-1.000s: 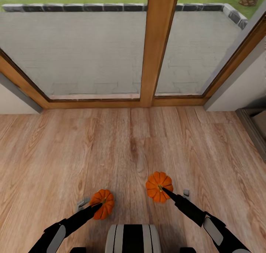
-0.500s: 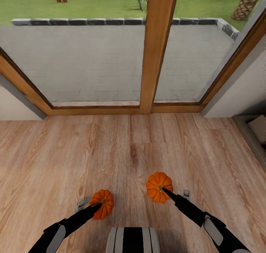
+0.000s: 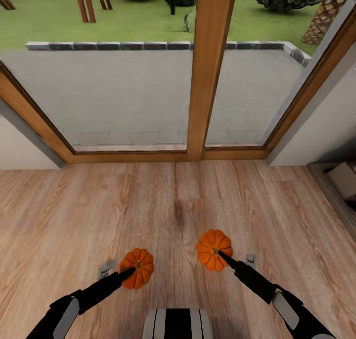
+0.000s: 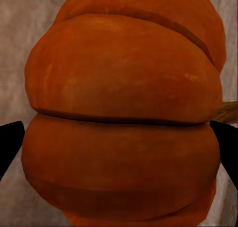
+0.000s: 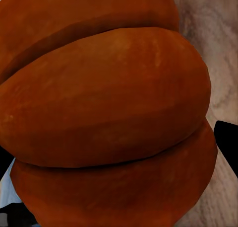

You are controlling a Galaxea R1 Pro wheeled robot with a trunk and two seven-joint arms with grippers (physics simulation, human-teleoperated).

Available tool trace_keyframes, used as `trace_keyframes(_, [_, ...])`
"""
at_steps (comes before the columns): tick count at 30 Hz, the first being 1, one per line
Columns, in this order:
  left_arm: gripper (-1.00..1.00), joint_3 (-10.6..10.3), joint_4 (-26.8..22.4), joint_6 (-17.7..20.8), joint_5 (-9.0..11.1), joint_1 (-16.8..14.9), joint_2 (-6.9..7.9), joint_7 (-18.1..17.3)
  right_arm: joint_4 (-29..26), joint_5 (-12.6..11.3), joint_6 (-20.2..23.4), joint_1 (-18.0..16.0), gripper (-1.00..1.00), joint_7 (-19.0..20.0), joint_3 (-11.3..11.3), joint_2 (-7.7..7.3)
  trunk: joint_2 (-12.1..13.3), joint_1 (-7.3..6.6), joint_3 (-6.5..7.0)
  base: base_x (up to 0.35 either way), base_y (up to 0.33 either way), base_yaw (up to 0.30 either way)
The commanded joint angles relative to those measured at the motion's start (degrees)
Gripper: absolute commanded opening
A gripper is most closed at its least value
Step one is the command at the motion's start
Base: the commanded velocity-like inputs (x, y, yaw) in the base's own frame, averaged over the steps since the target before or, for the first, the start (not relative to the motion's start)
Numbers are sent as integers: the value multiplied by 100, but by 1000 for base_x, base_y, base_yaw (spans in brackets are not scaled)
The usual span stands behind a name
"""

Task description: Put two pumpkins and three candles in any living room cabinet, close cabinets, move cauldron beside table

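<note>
Between the fingers of the left gripper [image 3: 129, 270] sits one small ribbed pumpkin [image 3: 138, 268], and the right gripper [image 3: 223, 255] carries the other pumpkin [image 3: 213, 243]; both jaws are clamped on the fruit, lifted clear above the wooden floor [image 3: 178, 205]. From the left wrist camera the pumpkin [image 4: 121, 113] bulges wide, with a dark fingertip at each flank and a bit of brownish stem [image 4: 227, 112] poking out beside one of them. The right wrist camera shows its pumpkin [image 5: 104, 113] pressed close, one black fingertip just beside the rind.

These look like light, rigid things with a smooth, rounded skin, so I judge that they could roll or slip out if the pinch falls on a rib crest. Hold across the widest part, in the grooves, seems safest, and the stem is too slight to trust.

Ahead of both jaws lies open plank floor up to the glazed door with its wooden frame [image 3: 210, 72] and centre post. Off to the right gripper's outer side, a pale wall corner [image 3: 321, 126] and the edge of a low grey unit [image 3: 336, 190] narrow the room, so a turn that way calls for tucked elbows. To the left gripper's outer side the floor is free up to the wall. The cabinet is yet to be reached.
</note>
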Motion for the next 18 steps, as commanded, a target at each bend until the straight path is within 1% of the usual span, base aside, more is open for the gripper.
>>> trace_keyframes(1, [-100,11,-21,90,16,-1,24,-124,7,-58,45,-1,-100,10,24,-6,0,-3,19,0,0,0])
trace_keyframes(3, [-100,14,-80,173,18,-1,48,-291,18,-66,29,-1,-100,10,24,-6,3,-8,64,0,0,0])
trace_keyframes(5, [-100,19,-124,280,20,-1,68,-378,26,-69,17,-1,-100,14,22,-12,6,-13,108,0,0,0])
trace_keyframes(9, [-100,29,-154,358,22,-1,80,-419,29,-72,8,-1,-100,10,16,-23,11,-24,196,0,0,0])
trace_keyframes(18, [-100,32,-211,373,22,-1,90,-426,88,-71,4,-1,-100,-10,4,-28,23,-47,396,0,0,0])
